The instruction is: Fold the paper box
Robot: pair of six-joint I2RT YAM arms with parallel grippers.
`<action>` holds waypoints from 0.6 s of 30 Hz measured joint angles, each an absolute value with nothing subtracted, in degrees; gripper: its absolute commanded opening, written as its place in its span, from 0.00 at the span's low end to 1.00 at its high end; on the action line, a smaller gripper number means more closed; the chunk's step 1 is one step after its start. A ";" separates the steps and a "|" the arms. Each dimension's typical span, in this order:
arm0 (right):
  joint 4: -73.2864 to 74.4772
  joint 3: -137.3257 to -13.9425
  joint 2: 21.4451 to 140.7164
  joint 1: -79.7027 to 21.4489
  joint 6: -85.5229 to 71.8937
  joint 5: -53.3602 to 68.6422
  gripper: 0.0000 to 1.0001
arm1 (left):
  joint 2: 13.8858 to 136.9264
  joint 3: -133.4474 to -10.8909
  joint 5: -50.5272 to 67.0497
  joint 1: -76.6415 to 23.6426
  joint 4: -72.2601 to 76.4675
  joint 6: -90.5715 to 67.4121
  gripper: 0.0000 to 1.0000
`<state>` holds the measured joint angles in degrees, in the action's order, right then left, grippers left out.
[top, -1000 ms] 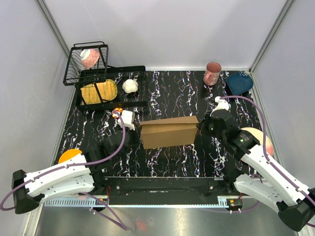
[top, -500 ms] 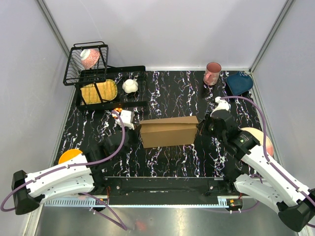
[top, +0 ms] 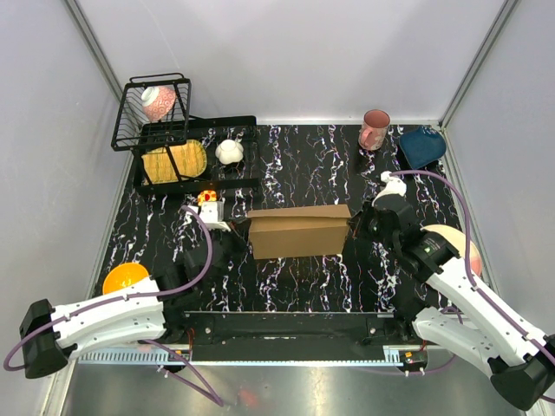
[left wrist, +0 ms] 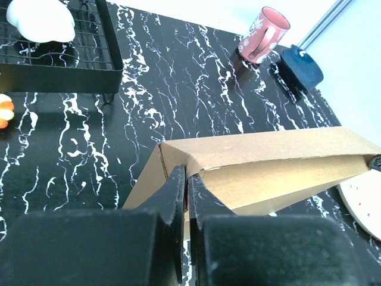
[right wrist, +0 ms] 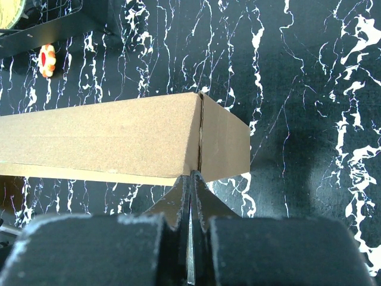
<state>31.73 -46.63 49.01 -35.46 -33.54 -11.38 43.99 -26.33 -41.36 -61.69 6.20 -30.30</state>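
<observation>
A: Box?
B: Box (top: 297,231) on the table (top: 303,165), lying long between the two grippers. Its side facing the left gripper (left wrist: 186,179) gapes, inner wall showing.
A: Grippers?
B: Left closed, tips at the box's near left corner. Right gripper (right wrist: 190,179) closed too, tips against the upper near corner of the right end. Cannot tell if either pinches cardboard.
A: Around them?
B: Rack (top: 186,165) just beyond the left gripper, holding a yellow plate (top: 173,160) and a white piece (top: 229,152). Small orange thing (right wrist: 46,59) on the table between rack and that gripper. Mug (top: 375,129) and blue dish (top: 422,146) well beyond the right gripper. Speckled plate (left wrist: 364,202) behind it, partly under the arm.
A: Anything crowding?
B: Rack and orange thing sit closest; both apart from the box.
</observation>
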 measured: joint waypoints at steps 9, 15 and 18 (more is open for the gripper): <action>31.90 -46.50 48.80 -35.46 -33.76 -11.42 0.00 | 41.17 -22.04 -42.37 -63.07 10.70 -33.30 0.00; 31.83 -46.50 48.80 -35.46 -33.85 -11.53 0.00 | 42.17 -21.39 -43.86 -63.53 12.40 -33.98 0.00; 31.92 -46.50 48.77 -35.44 -33.91 -11.75 0.00 | 43.42 -20.40 -45.15 -63.88 15.16 -34.81 0.00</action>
